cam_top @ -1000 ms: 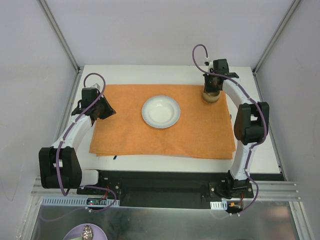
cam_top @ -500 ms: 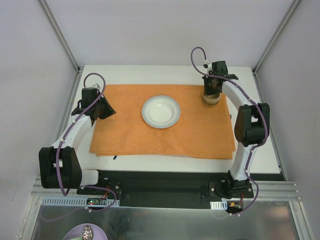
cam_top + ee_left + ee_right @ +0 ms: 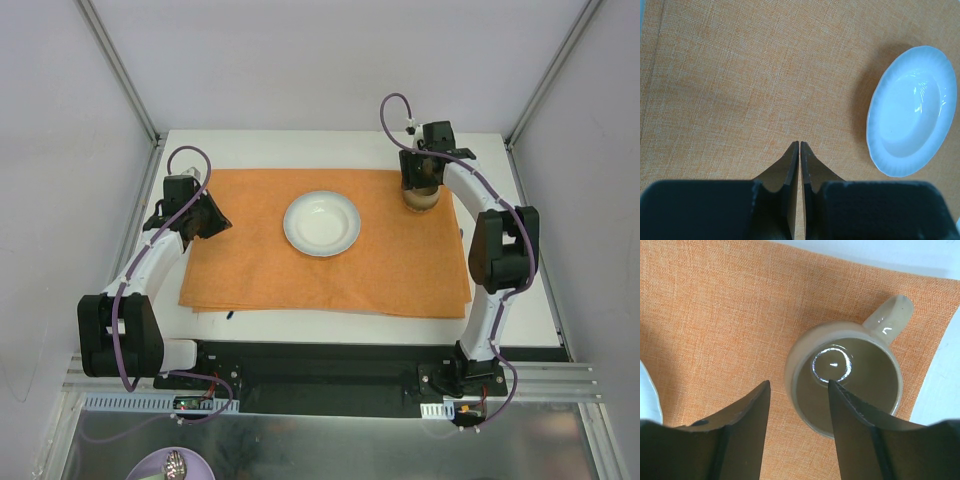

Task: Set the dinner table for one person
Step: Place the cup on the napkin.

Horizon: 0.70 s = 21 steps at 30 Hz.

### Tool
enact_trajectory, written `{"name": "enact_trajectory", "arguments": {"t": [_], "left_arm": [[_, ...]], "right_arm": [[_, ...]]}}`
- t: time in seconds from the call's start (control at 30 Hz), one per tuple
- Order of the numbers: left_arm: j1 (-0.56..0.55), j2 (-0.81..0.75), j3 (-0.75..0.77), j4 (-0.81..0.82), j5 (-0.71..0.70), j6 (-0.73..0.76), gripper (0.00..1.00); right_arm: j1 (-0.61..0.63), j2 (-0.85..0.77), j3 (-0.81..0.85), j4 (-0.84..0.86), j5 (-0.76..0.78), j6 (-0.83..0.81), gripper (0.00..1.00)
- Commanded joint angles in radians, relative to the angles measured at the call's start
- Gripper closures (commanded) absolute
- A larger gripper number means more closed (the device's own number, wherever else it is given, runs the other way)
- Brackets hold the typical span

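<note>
A beige mug (image 3: 421, 198) (image 3: 860, 375) stands upright on the back right corner of the orange cloth (image 3: 330, 280) (image 3: 715, 305), handle toward the white dinner table (image 3: 300, 150) (image 3: 940, 390). My right gripper (image 3: 420, 180) (image 3: 799, 383) is open above it. One finger hangs over the inside of the mug and the other outside its rim, neither pressing it. A white plate (image 3: 321, 223) (image 3: 912, 110) lies in the middle of the cloth. My left gripper (image 3: 213, 222) (image 3: 799, 143) is shut and empty over the cloth's left part (image 3: 740, 75).
Metal rails and grey walls close in the tabletop on three sides. A small dark speck (image 3: 230, 314) lies by the cloth's near left corner. A purple plate (image 3: 150, 468) with a metal piece sits below the arm bases.
My right gripper has opened around the mug's rim, with the mug still standing on the cloth. Its wrist first shifted slightly. The left arm has not moved.
</note>
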<state>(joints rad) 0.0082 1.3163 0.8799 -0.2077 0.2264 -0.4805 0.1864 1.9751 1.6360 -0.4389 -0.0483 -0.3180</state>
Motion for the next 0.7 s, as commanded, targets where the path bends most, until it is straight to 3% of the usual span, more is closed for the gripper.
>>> {"name": "enact_trajectory", "arguments": {"t": [0.0, 0.13, 0.43, 0.67], "left_arm": [[0.004, -0.025, 0.004, 0.001, -0.012, -0.004, 0.96], [0.003, -0.023, 0.004, 0.001, -0.01, -0.004, 0.96], [0.003, -0.029, 0.004, 0.001, -0.002, -0.007, 0.96], [0.003, -0.034, 0.011, 0.001, 0.022, -0.012, 0.96]], "right_arm": [[0.007, -0.068, 0.025, 0.022, 0.021, -0.001, 0.46], [0.007, -0.134, -0.013, 0.071, 0.042, 0.019, 0.43], [-0.008, -0.363, -0.178, 0.132, 0.324, 0.152, 0.35], [-0.077, -0.507, -0.39, 0.013, 0.432, 0.469, 0.33]]}}
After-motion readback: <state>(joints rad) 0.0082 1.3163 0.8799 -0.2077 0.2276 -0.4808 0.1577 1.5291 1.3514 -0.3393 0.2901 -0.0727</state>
